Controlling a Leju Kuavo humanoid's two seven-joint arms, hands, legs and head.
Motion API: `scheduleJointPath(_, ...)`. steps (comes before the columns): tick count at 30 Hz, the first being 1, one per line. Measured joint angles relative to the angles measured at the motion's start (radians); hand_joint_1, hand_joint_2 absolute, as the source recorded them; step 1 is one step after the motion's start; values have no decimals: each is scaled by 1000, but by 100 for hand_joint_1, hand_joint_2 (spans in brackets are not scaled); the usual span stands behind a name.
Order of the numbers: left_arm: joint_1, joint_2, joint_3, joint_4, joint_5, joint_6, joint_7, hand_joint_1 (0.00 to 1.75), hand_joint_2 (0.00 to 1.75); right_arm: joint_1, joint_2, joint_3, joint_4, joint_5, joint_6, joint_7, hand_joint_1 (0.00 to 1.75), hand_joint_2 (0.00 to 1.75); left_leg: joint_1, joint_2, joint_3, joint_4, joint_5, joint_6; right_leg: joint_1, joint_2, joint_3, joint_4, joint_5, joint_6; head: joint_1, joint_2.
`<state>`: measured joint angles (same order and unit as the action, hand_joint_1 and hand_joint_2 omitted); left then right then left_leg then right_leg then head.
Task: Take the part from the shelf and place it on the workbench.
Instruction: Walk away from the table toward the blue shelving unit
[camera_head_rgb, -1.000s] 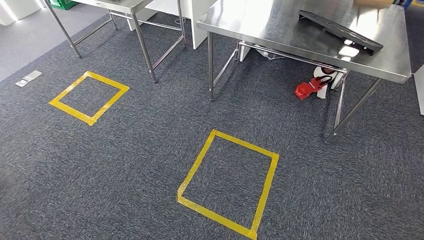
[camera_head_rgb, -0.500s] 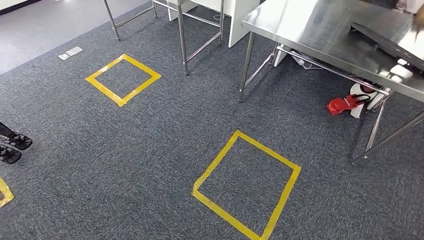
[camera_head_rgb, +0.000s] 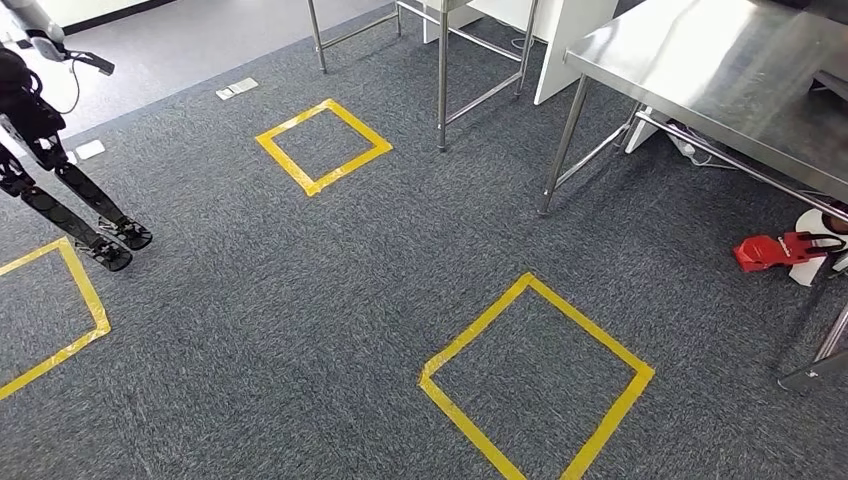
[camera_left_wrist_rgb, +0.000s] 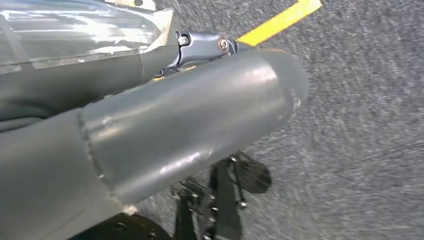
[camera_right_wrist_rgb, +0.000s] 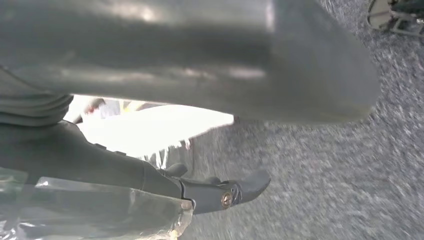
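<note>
Arms down, mid-turn on the grey carpet: the left hand (camera_left_wrist_rgb: 165, 130) hangs beside the robot's body, thick thumb and a darker finger over the pile. The right hand (camera_right_wrist_rgb: 200, 60) hangs the same way on the other side. Whether the fingers of either are spread or curled cannot be told, and nothing can be seen held in them.

Just ahead on the floor lies a yellow tape square (camera_head_rgb: 473, 326). To the right the steel workbench (camera_head_rgb: 720, 70) runs out past the edge, with a red object (camera_head_rgb: 765, 250) on the floor beneath it. To the left is the corner of another tape square (camera_head_rgb: 88, 295), and the dark legs of a second robot (camera_head_rgb: 60, 195) stand at its far side. Farther off lie a third square (camera_head_rgb: 285, 165), the legs of a second table (camera_head_rgb: 441, 80) and a floor plate (camera_head_rgb: 237, 89).

Where the part sits, and how its long axis runs, cannot be told, nor can the shelf be placed, so neither hand can be called the nearer. The fetch looks not yet begun.

Against the picture of a second ago the whole scene has slid to the right, which is the camera swinging left and no move of the furniture. The workbench has gone from the middle to the right margin, and the second robot's legs have come into frame.
</note>
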<state>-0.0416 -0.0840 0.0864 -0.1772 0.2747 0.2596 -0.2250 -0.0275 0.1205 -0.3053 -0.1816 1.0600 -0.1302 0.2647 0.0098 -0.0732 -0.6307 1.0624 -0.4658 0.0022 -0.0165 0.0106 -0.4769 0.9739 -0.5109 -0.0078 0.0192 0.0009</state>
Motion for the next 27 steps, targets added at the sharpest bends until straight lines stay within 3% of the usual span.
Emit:
scheduleJointPath(1,0,1,-8,0,-10,5,9,0,0,2,1,1,0,9,0,1,0,0,0,33,-26,61,-39,-2,0,-14,-3,0,2,-6,-2,0)
scheduleJointPath(3,-2,1,-21,0,-17,22,37,0,0,5,2,3,0,29,12,5,0,0,4,62,-84,197,-108,-10,5,-46,-10,0,3,-12,-4,0)
scheduleJointPath(4,-1,2,-23,0,-10,37,57,0,0,6,2,6,0,42,19,6,0,0,6,66,-95,231,-119,-13,6,-61,-13,1,3,-12,-4,0)
scheduleJointPath(5,0,3,-24,0,0,52,81,0,0,6,2,11,0,56,25,4,0,0,9,71,-86,229,-111,-16,6,-76,-13,1,3,-12,-5,0)
scheduleJointPath(6,1,4,-24,0,10,64,112,0,0,5,1,17,0,70,28,-2,0,0,12,79,-57,185,-87,-18,6,-89,-12,1,2,-11,-5,0)
scheduleJointPath(9,0,4,-28,0,3,76,202,0,0,-1,0,36,0,103,26,-22,0,0,13,132,58,-11,-18,-18,11,-123,-8,7,-7,3,-6,0)
scheduleJointPath(10,-2,3,-32,0,-6,74,217,0,0,-3,-1,41,0,114,22,-27,0,0,10,140,72,-39,-12,-13,16,-132,-9,9,-9,9,-4,0)
scheduleJointPath(12,0,2,-40,0,-22,59,208,0,0,-8,-4,58,0,140,11,-33,0,0,2,120,68,-48,-11,3,20,-153,-4,8,-10,21,0,0)
scheduleJointPath(13,2,1,-44,0,-28,49,193,0,0,-11,-4,68,0,150,9,-34,0,0,0,109,67,-52,-8,12,19,-151,-2,11,-13,27,1,0)
scheduleJointPath(15,3,0,-53,0,-37,31,163,0,0,-13,-5,85,0,164,11,-32,0,0,2,88,66,-60,2,30,14,-102,-21,59,-45,30,4,0)
scheduleJointPath(17,1,0,-59,0,-42,24,151,0,0,-11,-4,95,1,169,13,-30,0,0,2,65,61,-63,9,41,8,-37,-83,187,-106,24,9,0)
scheduleJointPath(19,0,0,-62,0,-42,21,147,0,0,-8,-4,103,1,169,14,-29,0,0,0,36,55,-62,13,45,6,-16,-141,303,-143,26,9,0)
scheduleJointPath(20,1,0,-63,0,-42,20,146,0,0,-6,-4,107,2,170,14,-29,0,0,-1,20,54,-62,14,45,6,-13,-146,312,-138,32,9,0)
scheduleJointPath(21,2,0,-64,0,-42,20,146,0,0,-5,-4,109,2,170,14,-29,0,0,-1,4,54,-62,16,45,6,-9,-131,277,-115,40,9,0)
scheduleJointPath(23,3,-1,-65,0,-42,20,146,0,0,-4,-6,112,2,170,14,-28,0,0,-2,-26,55,-61,19,40,5,25,-66,129,-50,50,10,0)
scheduleJointPath(25,3,-2,-69,0,-42,19,145,0,0,-5,-7,113,2,170,14,-28,0,0,-5,-50,51,-59,21,31,6,56,-27,27,-10,45,9,0)
scheduleJointPath(26,3,-2,-70,0,-42,18,145,0,0,-7,-8,114,3,170,14,-28,0,0,-5,-59,48,-59,23,25,10,60,-24,13,-5,38,9,0)
scheduleJointPath(27,5,-2,-71,0,-42,18,145,0,0,-9,-8,115,3,170,14,-28,0,0,-4,-70,44,-61,26,19,12,48,-22,12,-2,31,8,0)
